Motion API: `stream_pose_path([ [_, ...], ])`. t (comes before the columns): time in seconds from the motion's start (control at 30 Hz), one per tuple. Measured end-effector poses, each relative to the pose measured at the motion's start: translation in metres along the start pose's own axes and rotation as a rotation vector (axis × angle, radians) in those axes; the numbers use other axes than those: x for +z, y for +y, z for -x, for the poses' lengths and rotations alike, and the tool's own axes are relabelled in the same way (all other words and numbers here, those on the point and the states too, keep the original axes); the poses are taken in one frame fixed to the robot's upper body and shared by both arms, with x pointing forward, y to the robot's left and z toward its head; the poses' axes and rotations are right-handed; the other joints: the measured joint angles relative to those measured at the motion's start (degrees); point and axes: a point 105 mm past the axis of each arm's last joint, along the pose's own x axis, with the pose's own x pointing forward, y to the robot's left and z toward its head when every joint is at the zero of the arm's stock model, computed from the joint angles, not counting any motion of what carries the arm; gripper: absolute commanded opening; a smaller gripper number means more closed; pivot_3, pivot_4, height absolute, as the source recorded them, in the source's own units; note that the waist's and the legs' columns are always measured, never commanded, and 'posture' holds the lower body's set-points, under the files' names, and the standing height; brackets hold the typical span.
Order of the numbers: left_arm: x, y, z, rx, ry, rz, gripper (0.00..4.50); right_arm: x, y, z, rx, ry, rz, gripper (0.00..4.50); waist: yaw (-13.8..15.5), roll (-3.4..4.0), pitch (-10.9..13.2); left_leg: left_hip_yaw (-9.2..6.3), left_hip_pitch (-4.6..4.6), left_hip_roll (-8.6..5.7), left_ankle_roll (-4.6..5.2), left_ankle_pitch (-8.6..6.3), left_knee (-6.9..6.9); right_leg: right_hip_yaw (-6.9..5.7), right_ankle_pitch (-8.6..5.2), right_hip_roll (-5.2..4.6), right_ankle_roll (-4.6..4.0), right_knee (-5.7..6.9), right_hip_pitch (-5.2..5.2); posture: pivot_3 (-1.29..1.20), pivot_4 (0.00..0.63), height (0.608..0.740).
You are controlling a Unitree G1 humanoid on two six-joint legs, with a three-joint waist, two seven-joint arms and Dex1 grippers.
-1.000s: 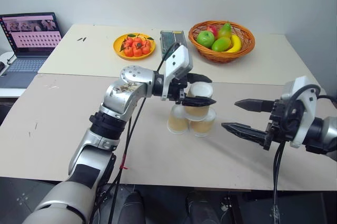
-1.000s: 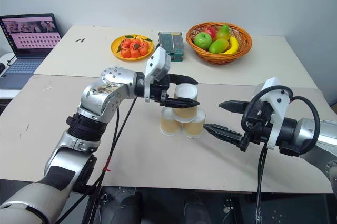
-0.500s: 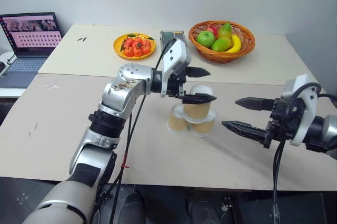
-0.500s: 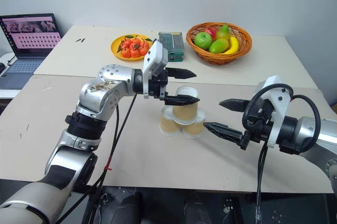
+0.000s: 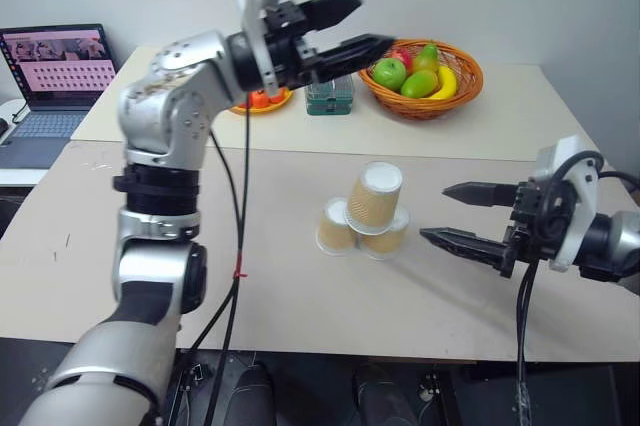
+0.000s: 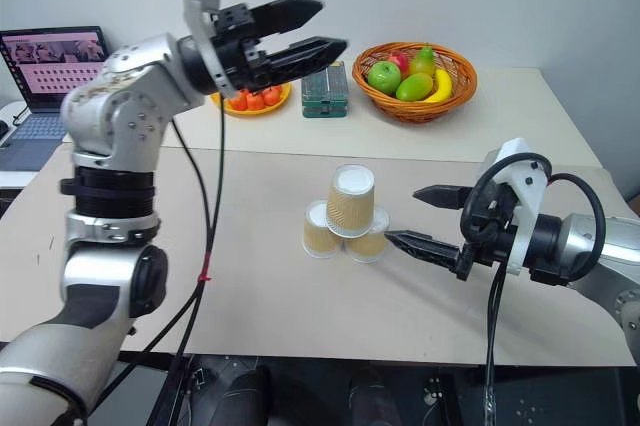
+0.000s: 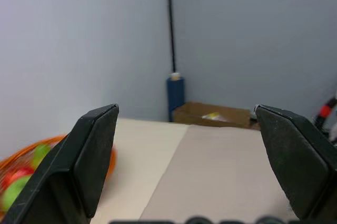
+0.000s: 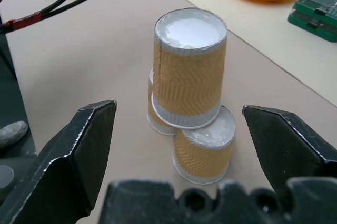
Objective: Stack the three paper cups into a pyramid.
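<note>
The three paper cups stand upside down as a pyramid in the middle of the table. The top cup [image 5: 376,197] rests on the lower left cup [image 5: 335,227] and the lower right cup [image 5: 388,236], leaning slightly. My left gripper [image 5: 368,22] is open and empty, raised high above the back of the table, well clear of the stack. Just to the right of the pyramid, my right gripper [image 5: 434,212] hovers open, its fingers pointing at the cups without touching them. In the right wrist view, the top cup [image 8: 188,69] hides part of the lower left cup [image 8: 157,121].
At the back of the table are a wicker basket of fruit [image 5: 470,86], a green box [image 5: 330,96] and a yellow plate of small oranges [image 5: 262,99] partly behind my left arm. A laptop [image 5: 55,76] sits on a side table at the far left.
My left gripper opened off the top cup, then rose up and back away from the stack. The top cup stays on the two lower cups. The right gripper kept still.
</note>
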Motion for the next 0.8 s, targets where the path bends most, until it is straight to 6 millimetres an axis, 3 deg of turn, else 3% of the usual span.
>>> stream_pose_path([
  [0.03,-0.013,0.005,0.018,0.048,0.057,-0.006,4.4,-0.002,-0.002,0.003,0.005,0.025,0.005,4.5,-0.36,0.17,-0.09,0.01,0.01,0.0,0.01,-0.01,-0.03,0.02,0.02,0.0,-0.06,0.0,0.01,0.0,0.15,0.738],
  [0.1,-0.052,0.018,0.074,0.196,0.205,0.027,4.4,-0.013,-0.01,0.018,-0.014,0.086,-0.02,4.5,-1.13,0.25,-0.13,0.03,0.27,0.02,0.11,-0.07,-0.09,0.02,-0.04,0.02,-0.29,0.23,0.11,0.0,0.15,0.738],
  [0.2,-0.085,0.006,0.109,0.264,0.324,0.056,4.4,-0.017,-0.017,0.029,-0.021,0.097,-0.046,4.5,-0.91,0.11,-0.04,-0.1,0.11,0.02,0.1,-0.05,0.03,-0.11,-0.04,0.01,-0.31,0.27,0.09,0.0,0.15,0.738],
  [0.3,-0.092,-0.02,0.115,0.243,0.344,0.03,4.4,-0.021,-0.02,0.03,-0.006,0.097,-0.048,4.5,0.23,0.03,-0.02,-0.11,0.1,0.01,0.07,-0.04,0.22,-0.15,-0.05,0.0,-0.18,0.15,0.19,0.0,0.15,0.738],
  [0.5,-0.117,-0.048,0.128,0.304,0.38,0.041,4.4,-0.06,-0.04,0.025,-0.058,0.172,-0.091,4.5,0.19,0.03,-0.02,-0.11,0.31,0.02,0.06,-0.05,0.36,-0.14,-0.3,-0.02,-0.42,0.12,0.41,0.0,0.15,0.738],
  [0.6,-0.126,-0.053,0.13,0.358,0.372,0.049,4.4,-0.062,-0.05,0.016,-0.072,0.136,-0.076,4.5,-0.39,0.03,-0.02,-0.1,0.33,0.02,0.06,-0.05,0.36,-0.14,-0.29,-0.01,-0.41,0.14,0.4,0.0,0.15,0.738],
  [0.8,-0.12,-0.047,0.127,0.447,0.331,0.003,4.4,-0.054,-0.057,0.006,-0.074,0.104,-0.029,4.5,-0.59,0.03,-0.02,-0.11,0.32,0.01,0.06,-0.05,0.35,-0.14,-0.3,-0.01,-0.4,0.1,0.47,0.0,0.15,0.738],
])
